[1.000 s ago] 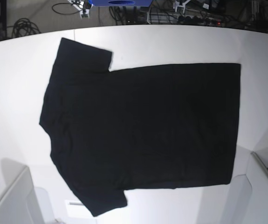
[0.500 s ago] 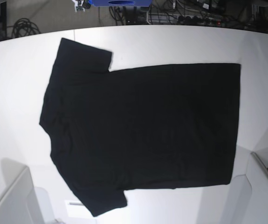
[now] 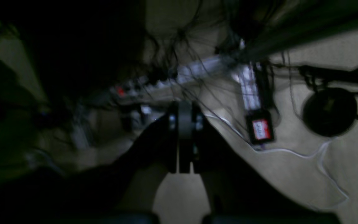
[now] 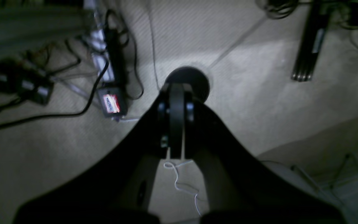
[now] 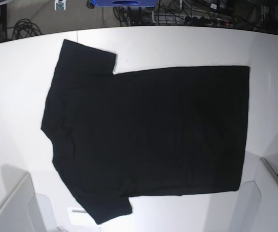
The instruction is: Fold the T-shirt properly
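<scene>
The black T-shirt lies spread flat on the white table, collar and sleeves to the left, hem to the right. No print shows on the upper face. Neither wrist view shows the shirt. My left gripper is shut and empty, and looks out over the floor. My right gripper is also shut and empty over the floor. I cannot make out either arm in the base view.
Cables and power strips cover the floor beyond the table's far edge. A round black base stands there too; one also shows in the right wrist view. Grey bins sit at the front left and front right of the table.
The T-shirt has not moved. Small parts at the top edge of the base view have shifted left or gone out of view.
</scene>
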Available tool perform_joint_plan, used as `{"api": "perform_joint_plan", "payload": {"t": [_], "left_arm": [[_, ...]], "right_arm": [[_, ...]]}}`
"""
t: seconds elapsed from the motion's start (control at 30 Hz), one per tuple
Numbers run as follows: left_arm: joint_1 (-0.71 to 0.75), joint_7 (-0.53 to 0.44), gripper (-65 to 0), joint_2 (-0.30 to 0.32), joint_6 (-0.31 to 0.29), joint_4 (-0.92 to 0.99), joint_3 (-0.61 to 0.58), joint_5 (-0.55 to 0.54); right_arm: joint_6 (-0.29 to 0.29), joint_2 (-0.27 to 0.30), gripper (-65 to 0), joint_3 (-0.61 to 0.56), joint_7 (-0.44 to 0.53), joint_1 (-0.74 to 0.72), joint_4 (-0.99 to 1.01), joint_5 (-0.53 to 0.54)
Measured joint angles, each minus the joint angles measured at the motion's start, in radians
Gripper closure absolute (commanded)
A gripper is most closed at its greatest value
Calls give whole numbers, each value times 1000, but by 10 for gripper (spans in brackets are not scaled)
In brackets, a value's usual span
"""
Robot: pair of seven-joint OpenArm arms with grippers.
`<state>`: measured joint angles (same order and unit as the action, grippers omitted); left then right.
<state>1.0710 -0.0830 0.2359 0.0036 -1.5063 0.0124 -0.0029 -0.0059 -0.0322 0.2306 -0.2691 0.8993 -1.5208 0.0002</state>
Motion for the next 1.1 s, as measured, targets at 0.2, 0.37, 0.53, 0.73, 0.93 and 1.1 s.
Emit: {"api": "perform_joint_plan", "payload": {"t": [0.2, 0.37, 0.53, 0.73, 0.93, 1.1], "left_arm": [[99, -6, 0, 1, -3, -199, 76, 2], [125, 7, 0, 0, 0, -306, 164, 1], [132, 6, 0, -19, -8, -418, 204, -23], [101, 13, 0, -11, -1, -441, 355, -391], [76, 14, -355, -13, -3, -439, 483, -512], [15, 12, -436, -16, -3, -426, 531, -523]], "right_arm": [[5, -36, 0, 52, -51, 42, -248, 3], [5, -46, 0, 59, -99, 43, -378, 6], [5, -48, 0, 58, -97, -24, -467, 15], [5, -42, -27, 86, -105, -126, -465, 362], [-5, 35, -389, 108, -101, -195, -460, 585], [-5, 124, -417, 103, -105, -232, -426, 847]]}}
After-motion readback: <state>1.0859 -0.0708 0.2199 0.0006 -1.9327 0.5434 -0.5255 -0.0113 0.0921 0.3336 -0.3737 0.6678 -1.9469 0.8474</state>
